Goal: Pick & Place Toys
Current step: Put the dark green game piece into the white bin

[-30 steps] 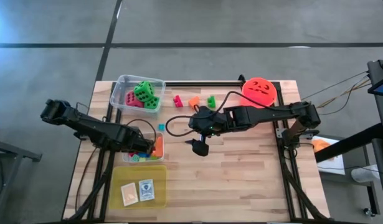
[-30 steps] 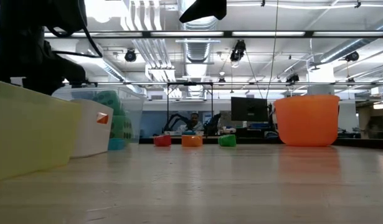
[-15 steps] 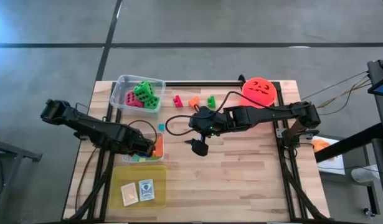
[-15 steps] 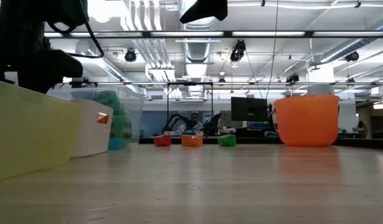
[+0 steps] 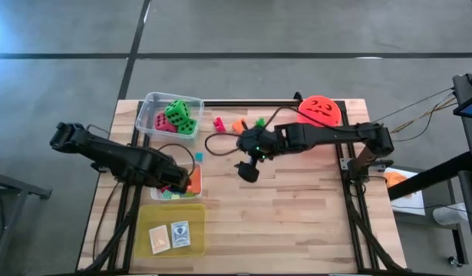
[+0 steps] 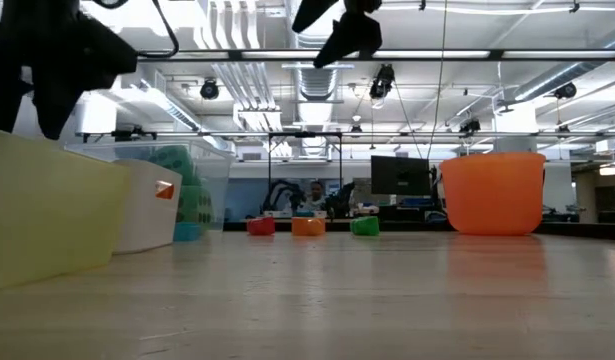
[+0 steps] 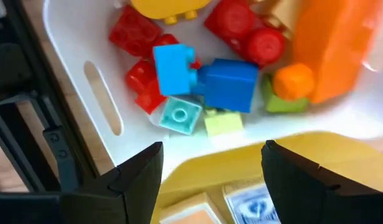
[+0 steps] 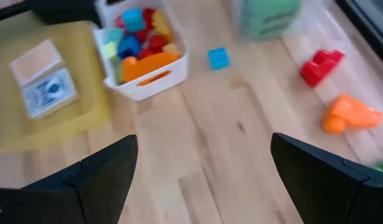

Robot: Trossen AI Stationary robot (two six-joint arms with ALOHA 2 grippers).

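now the left jaws [image 7: 207,171] hang spread and empty above the block tub [image 7: 104,115], likely just unloaded; right jaws [image 8: 200,168] spread, facing loose blocks [image 8: 350,115] ahead.

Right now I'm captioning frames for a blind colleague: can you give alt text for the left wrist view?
The open left gripper hangs over a white bin of small blocks: red, blue, yellow, teal and a large orange piece. Beside the bin, a yellow tray holds cards.
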